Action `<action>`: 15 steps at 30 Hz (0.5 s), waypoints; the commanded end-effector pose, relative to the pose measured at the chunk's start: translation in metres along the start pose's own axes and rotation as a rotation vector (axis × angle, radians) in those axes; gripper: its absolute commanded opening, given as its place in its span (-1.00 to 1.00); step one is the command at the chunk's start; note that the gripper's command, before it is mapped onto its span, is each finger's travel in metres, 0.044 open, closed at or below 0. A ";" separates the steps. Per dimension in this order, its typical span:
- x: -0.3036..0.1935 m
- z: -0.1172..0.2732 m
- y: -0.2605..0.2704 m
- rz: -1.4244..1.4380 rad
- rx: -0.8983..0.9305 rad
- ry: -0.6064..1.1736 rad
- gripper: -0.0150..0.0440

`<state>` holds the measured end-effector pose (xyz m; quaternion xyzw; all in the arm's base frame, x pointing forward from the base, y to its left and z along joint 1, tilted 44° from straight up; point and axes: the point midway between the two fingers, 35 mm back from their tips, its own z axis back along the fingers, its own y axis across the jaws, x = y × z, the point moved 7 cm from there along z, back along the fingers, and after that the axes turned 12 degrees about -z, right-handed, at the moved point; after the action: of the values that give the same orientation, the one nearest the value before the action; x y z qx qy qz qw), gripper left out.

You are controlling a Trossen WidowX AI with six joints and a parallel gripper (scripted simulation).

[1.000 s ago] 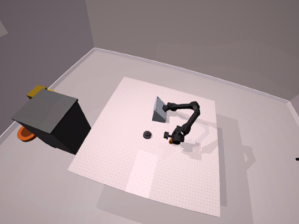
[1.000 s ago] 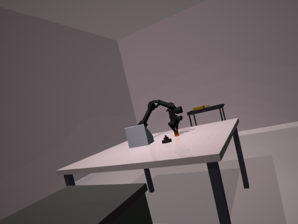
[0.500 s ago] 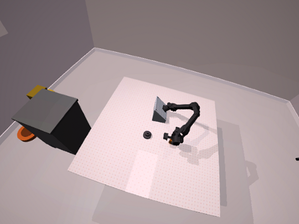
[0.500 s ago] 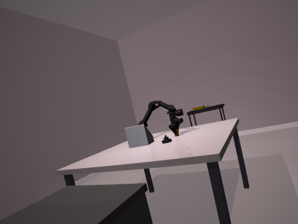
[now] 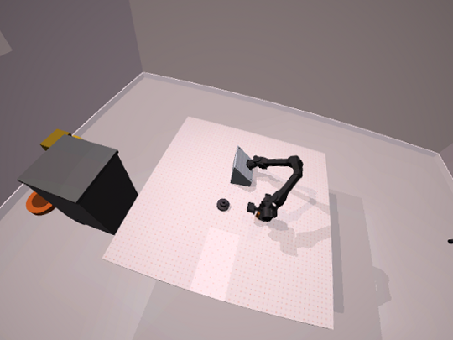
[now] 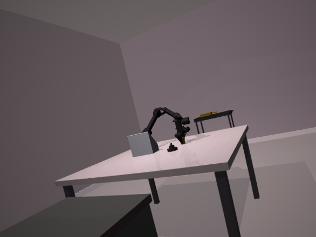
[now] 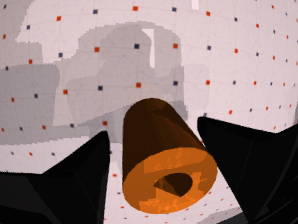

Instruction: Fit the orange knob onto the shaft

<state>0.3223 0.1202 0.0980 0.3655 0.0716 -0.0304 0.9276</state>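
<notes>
from my station, i find the orange knob [image 5: 258, 214] [image 6: 183, 140] [image 7: 161, 160] standing on the table [image 5: 173, 224] [image 6: 121, 169], its holed end facing up toward the wrist camera. the gripper [image 5: 259, 216] [image 6: 182, 143] [image 7: 153, 129] is partly open, with its fingers on either side of the knob. in the wrist view i note a gap at the left finger; the right finger lies very near the knob, and i cannot tell whether it touches. no grip is confirmed. the round pedestal [image 5: 220, 207] [image 6: 172, 149] sits apart, to the left of the knob in both room views, its shaft [image 5: 223, 203] [image 6: 171, 145] upright and uncovered. the grey wedge block [image 5: 242, 171] [image 6: 141, 144] stands left of the knob too, beyond the pedestal on the far side in the top view.
</notes>
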 end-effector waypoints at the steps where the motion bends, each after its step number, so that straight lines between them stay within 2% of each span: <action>1: 0.000 -0.001 0.000 -0.006 0.004 0.002 0.20; 2: 0.000 -0.001 0.000 -0.006 0.004 0.002 0.11; 9: 0.000 -0.001 0.000 -0.006 0.004 0.002 -0.05; 14: 0.003 0.016 -0.003 -0.006 -0.002 0.000 -0.49; 15: 0.004 0.023 -0.004 -0.006 -0.003 -0.001 -0.49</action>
<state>0.3219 0.1162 0.1009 0.3644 0.0797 -0.0323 0.9273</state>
